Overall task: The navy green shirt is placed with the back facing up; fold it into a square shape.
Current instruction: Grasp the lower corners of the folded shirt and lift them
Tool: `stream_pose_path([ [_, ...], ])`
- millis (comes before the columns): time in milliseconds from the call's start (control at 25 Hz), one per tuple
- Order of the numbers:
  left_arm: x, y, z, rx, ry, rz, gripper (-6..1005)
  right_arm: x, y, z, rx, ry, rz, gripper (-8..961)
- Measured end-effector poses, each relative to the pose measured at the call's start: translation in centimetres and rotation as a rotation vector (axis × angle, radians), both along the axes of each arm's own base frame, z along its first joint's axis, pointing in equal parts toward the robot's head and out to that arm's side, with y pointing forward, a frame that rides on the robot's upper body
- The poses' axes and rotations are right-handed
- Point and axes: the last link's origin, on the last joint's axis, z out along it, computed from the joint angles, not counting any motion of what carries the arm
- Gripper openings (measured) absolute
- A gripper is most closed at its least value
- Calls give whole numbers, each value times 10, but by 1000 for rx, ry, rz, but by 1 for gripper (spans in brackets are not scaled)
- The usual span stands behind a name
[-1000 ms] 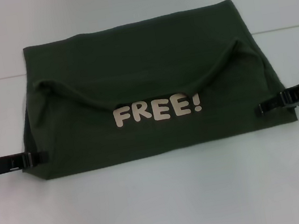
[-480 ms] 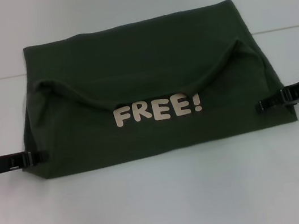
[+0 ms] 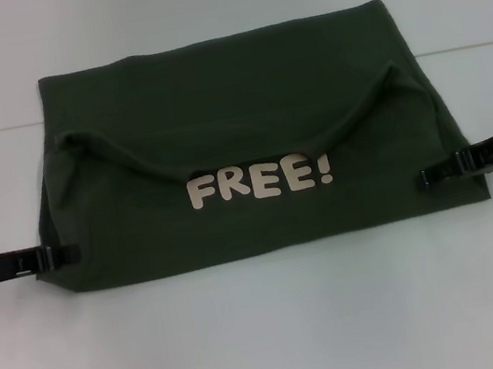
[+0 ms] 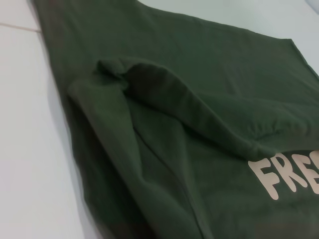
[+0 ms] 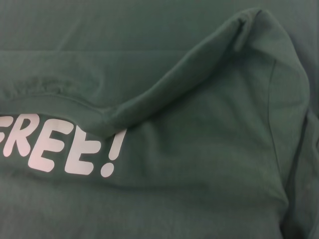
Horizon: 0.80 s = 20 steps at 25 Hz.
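The left claw (image 3: 67,255) sits low at the shirt's 9 o'clock edge, touching the cloth; I cannot tell if it is open or closed. The right claw (image 3: 430,176) touches the 3 o'clock edge, and I cannot tell its grip either. Between them the navy green shirt (image 3: 234,111) lies folded on the white surface (image 3: 273,341), its cream "FREE!" letters (image 3: 258,181) facing up.

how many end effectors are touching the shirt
2. The left end effector meets the shirt at its near-left edge; the right end effector meets its near-right edge.
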Motion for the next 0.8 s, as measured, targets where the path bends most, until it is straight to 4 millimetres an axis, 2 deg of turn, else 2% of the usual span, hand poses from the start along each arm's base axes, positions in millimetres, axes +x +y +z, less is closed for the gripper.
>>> stream_pose_path([
  [320, 1, 1, 1, 4, -3, 0, 24, -8, 1, -6, -18, 7, 17, 901],
  [760, 2, 2, 2, 10, -7, -1, 32, -5, 2, -3, -4, -16, 21, 889],
  [800, 2, 3, 2, 12, -10, -2, 33, -5, 2, -3, -4, -16, 21, 845],
])
